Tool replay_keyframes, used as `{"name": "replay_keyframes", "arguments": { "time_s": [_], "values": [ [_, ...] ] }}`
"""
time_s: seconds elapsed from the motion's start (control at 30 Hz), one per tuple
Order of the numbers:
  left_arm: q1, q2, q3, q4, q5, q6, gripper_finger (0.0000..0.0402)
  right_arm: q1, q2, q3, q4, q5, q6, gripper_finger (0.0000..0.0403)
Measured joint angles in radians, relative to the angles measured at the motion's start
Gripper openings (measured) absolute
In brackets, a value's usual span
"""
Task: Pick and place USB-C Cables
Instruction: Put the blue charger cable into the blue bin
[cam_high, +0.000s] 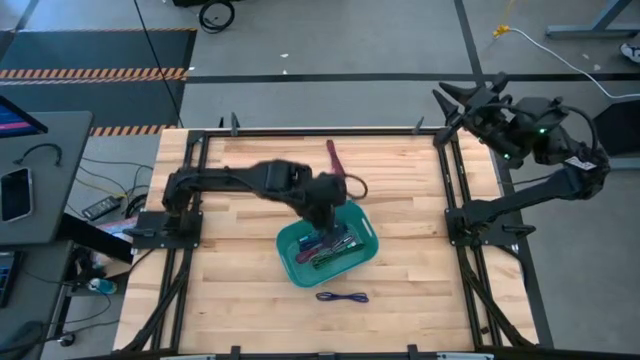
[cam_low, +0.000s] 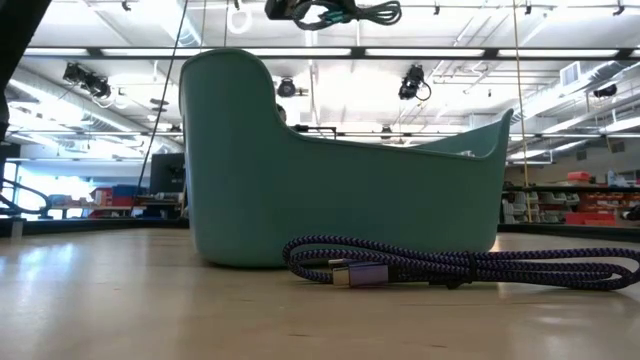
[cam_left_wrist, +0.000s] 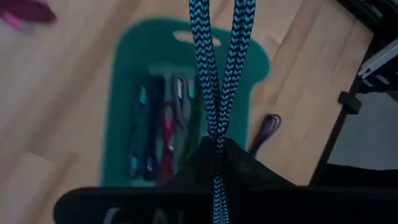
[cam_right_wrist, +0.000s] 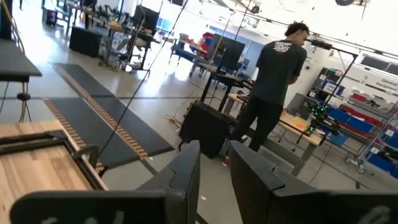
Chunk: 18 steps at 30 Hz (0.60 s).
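Your left wrist view gives what the others show only in part: the left gripper (cam_left_wrist: 216, 163) is clenched on a teal-and-black braided cable (cam_left_wrist: 217, 68), whose doubled strands hang directly over the teal bin (cam_left_wrist: 124, 81). That same view looks into the bin, where several bundled cables (cam_left_wrist: 158, 134) in teal, red and dark colours lie side by side. From above, the left arm covers most of the held cable, so you only see a dark loop of it to the right of the gripper hovering over the bin's back edge. The low view shows the bin's wall but not its contents, with a purple braided cable (cam_low: 470, 268) lying on the table (cam_low: 120, 310) just in front of the bin, apart from it. A maroon cable (cam_high: 334, 156) lies on the table behind the bin. The right gripper (cam_right_wrist: 214, 171) waits off the table's far right corner, fingers slightly parted and grasping nothing; beyond it a person (cam_right_wrist: 273, 81) stands in the room.
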Motion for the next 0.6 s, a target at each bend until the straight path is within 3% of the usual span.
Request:
{"name": "replay_keyframes", "arguments": {
  "time_s": [0.23,0.43,0.6],
  "values": [
    [-0.049,0.041,-0.001,-0.035,-0.001,-0.125,0.0011,0.000,0.014,0.000,-0.020,-0.001,0.022,0.0091],
    [-0.048,0.101,0.000,-0.091,0.004,-0.121,0.0011,0.000,0.022,0.000,-0.024,-0.001,0.026,0.0091],
    [-0.048,0.186,0.000,-0.102,0.072,-0.037,0.0011,0.000,0.029,0.000,-0.025,-0.001,0.028,0.0091]
  ]
}}
